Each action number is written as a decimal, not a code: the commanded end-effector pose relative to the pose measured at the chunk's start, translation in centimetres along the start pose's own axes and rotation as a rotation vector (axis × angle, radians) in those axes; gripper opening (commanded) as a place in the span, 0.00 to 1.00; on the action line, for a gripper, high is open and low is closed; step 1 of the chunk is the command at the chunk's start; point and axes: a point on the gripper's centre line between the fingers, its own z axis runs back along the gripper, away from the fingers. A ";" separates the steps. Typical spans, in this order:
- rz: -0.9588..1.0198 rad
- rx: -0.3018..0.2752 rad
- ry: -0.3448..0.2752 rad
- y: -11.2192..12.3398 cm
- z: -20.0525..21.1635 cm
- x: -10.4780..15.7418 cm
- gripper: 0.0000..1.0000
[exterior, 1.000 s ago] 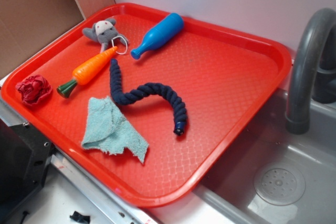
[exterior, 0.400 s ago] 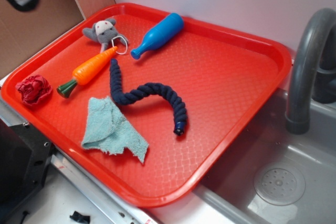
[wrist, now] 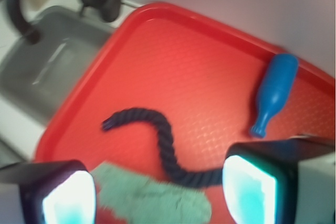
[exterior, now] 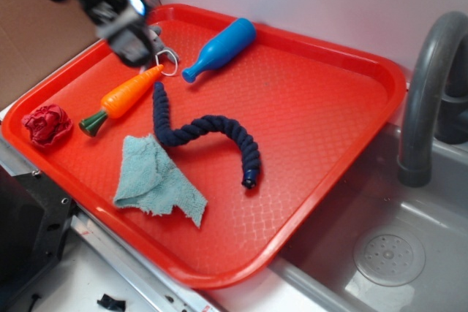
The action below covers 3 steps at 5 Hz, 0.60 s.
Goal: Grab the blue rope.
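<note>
Your gripper hangs blurred over the far left corner of the red tray, above the grey plush mouse, which it mostly hides. In the wrist view its two fingers stand wide apart with nothing between them — the hand is open and empty.

The blue rope lies flat near the middle of the tray, clear of the gripper. You can see it as a dark navy twisted cord in an S-curve: one end sits just beside the tip of the toy carrot, the body bends along the teal cloth, and the other end, with its shiny blue cap, points toward the tray's near rim. In the wrist view the rope runs between the two fingers, its lower bend touching or just beside the cloth — you cannot tell which from the blur.

The blue bottle-shaped toy lies near the far rim, well apart from the rope. A crumpled red item rests at the tray's left edge. To the right of the tray are the grey sink and its faucet.
</note>
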 end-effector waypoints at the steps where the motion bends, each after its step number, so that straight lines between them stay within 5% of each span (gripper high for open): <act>1: -0.072 0.053 0.091 -0.7 -6.6 1.0 1.00; 3: -0.081 0.100 0.221 0.7 -11.2 -0.6 1.00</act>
